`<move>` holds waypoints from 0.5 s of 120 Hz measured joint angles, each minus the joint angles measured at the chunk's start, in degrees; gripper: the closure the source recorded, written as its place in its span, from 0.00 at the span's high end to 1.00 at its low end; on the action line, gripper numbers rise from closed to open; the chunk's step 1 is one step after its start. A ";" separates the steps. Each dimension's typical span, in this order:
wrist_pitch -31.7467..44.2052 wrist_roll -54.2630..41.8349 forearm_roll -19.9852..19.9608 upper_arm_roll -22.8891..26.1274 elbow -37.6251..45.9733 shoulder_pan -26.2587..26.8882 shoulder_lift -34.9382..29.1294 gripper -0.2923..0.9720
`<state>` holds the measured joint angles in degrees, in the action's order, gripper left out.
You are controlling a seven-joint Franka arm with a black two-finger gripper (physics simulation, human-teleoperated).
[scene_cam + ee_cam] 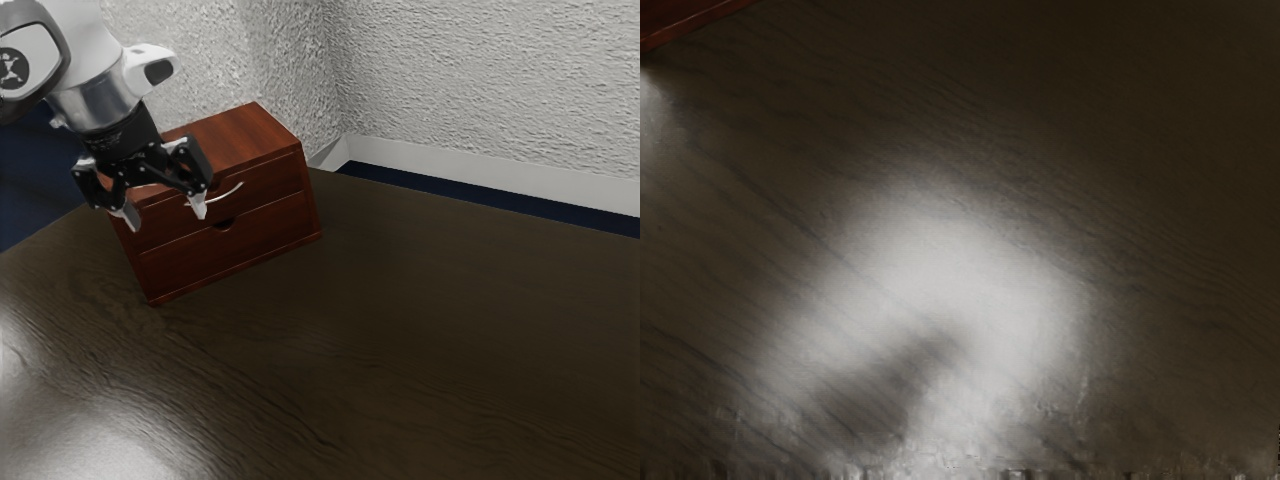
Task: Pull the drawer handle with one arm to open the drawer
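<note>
A small reddish-brown wooden cabinet (235, 215) with two drawers stands on the dark table (400, 340) at the exterior view's upper left. The upper drawer carries a thin curved metal handle (228, 194); both drawer fronts look flush with the cabinet. My black gripper (165, 213) hangs in front of the cabinet's upper drawer, open, fingers spread wide. One fingertip (198, 208) is at the handle's end nearer the exterior view's left; the other (131, 218) is by the cabinet's corner. In the wrist view a sliver of the cabinet's base (685, 20) edges the glossy tabletop (970, 260).
A rough white wall (450, 70) with a pale baseboard (500, 170) runs behind the table. The tabletop stretches wide toward the exterior view's right and front. A bright glare lies on the table under my hand.
</note>
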<state>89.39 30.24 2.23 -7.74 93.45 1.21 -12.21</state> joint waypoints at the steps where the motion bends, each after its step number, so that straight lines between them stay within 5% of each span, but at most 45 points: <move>1: -0.27 0.82 -0.05 0.24 0.06 -0.09 0.00 0.73; 39: -6.18 24.76 1.02 4.24 0.85 -0.23 0.76 0.76; 52: -3.99 22.35 3.06 11.53 -1.84 -12.88 5.97 0.76; 60: -1.43 17.69 6.60 14.51 -2.32 -14.85 7.85 0.77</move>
<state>87.96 47.93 8.84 6.76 91.13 -13.64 -4.36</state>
